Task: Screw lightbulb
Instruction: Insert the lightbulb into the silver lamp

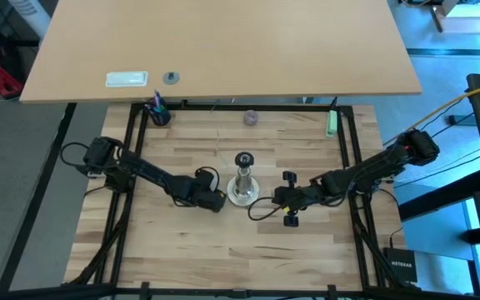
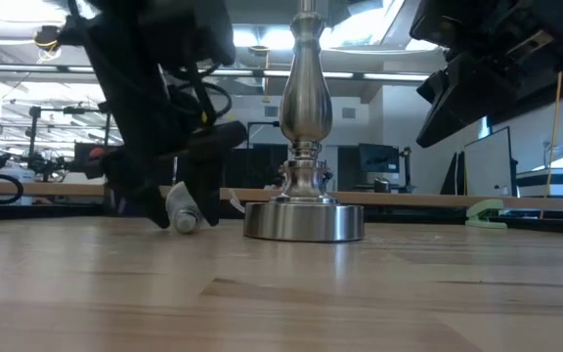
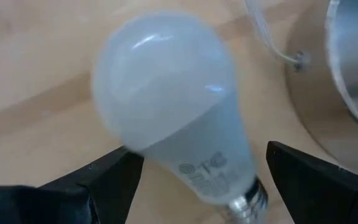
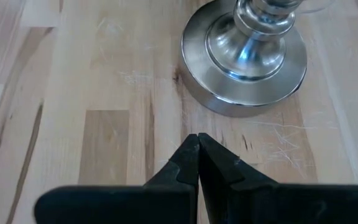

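Observation:
The white frosted lightbulb (image 3: 169, 106) lies on its side on the wooden table, just left of the silvery stand's round base (image 1: 242, 193). It also shows in the low view (image 2: 181, 211). The stand is upright with its dark socket (image 1: 243, 159) on top. My left gripper (image 3: 204, 180) is open and low over the table, one finger on each side of the bulb's tapering neck, near its screw base (image 3: 250, 202). My right gripper (image 4: 197, 146) is shut and empty, right of the stand, pointing at the base. My left gripper has one fingertip (image 3: 126, 165) right at the bulb's tapering side (image 3: 151, 155); I cannot tell whether it touches. The other finger (image 3: 291, 168) stands clear of the bulb. The bulb lies on the table.
The stand's cable (image 1: 261, 212) runs across the table near my left gripper. A small greyish knob (image 1: 250, 117), a green object (image 1: 332, 123) and a cup of pens (image 1: 158, 112) are at the far edge. A black frame (image 1: 223, 106) borders the table.

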### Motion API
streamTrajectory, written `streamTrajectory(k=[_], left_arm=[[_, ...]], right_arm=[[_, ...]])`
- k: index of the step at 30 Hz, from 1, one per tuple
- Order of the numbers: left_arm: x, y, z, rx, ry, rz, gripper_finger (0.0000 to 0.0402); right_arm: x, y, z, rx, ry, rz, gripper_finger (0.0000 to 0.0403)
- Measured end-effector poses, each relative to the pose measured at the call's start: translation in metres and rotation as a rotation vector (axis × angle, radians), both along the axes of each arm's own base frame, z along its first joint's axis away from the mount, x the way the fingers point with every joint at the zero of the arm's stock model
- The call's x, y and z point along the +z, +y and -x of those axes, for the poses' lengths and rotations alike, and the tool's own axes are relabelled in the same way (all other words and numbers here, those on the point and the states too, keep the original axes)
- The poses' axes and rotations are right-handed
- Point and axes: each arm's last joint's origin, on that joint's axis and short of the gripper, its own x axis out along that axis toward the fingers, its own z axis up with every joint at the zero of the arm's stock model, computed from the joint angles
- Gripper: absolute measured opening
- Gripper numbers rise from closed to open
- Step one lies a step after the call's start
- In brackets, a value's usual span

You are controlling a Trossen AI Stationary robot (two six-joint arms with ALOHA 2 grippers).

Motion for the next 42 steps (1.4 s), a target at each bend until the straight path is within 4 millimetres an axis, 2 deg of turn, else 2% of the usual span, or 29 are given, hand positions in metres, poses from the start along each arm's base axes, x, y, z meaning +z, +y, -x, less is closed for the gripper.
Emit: streamTrajectory(k=[9,14,20,24,28,31,35,39,42], left_arm=[[-0.002,0.019,-0.004,0.032,0.019,0.012,0.0317],[-0.002,0.024,-0.005,0.026,0.028,-0.001,0.0260],[-0.002,0.025,-0.008,-0.052,0.036,-0.029,0.0155],[0.003,0.018,-0.009,-0.138,0.035,-0.051,0.0147],[0.028,-0.001,-0.001,-0.228,-0.033,-0.054,0.0141],[0.056,-0.018,0.009,-0.304,-0.131,-0.067,0.0138],[0.099,-0.041,0.027,-0.413,-0.310,-0.168,0.0137],[0.134,-0.063,0.038,-0.531,-0.500,-0.315,0.0136],[0.153,-0.076,0.036,-0.635,-0.621,-0.419,0.0135]], right_arm=[[0.000,0.000,0.000,0.000,-0.001,0.000,0.0010],[0.000,0.000,0.000,-0.001,-0.001,0.001,0.0010],[0.000,0.000,0.000,0.001,0.000,0.003,0.0010],[-0.001,0.000,0.001,0.001,0.009,0.007,0.0010],[0.005,-0.002,0.005,0.009,0.056,0.007,0.0010],[0.018,-0.003,0.011,0.006,0.067,-0.013,0.0010],[0.037,-0.006,0.020,0.014,0.005,-0.066,0.0010],[0.059,-0.007,0.025,0.038,-0.166,-0.127,0.0010],[0.077,-0.005,0.018,0.074,-0.414,-0.178,0.0010]])
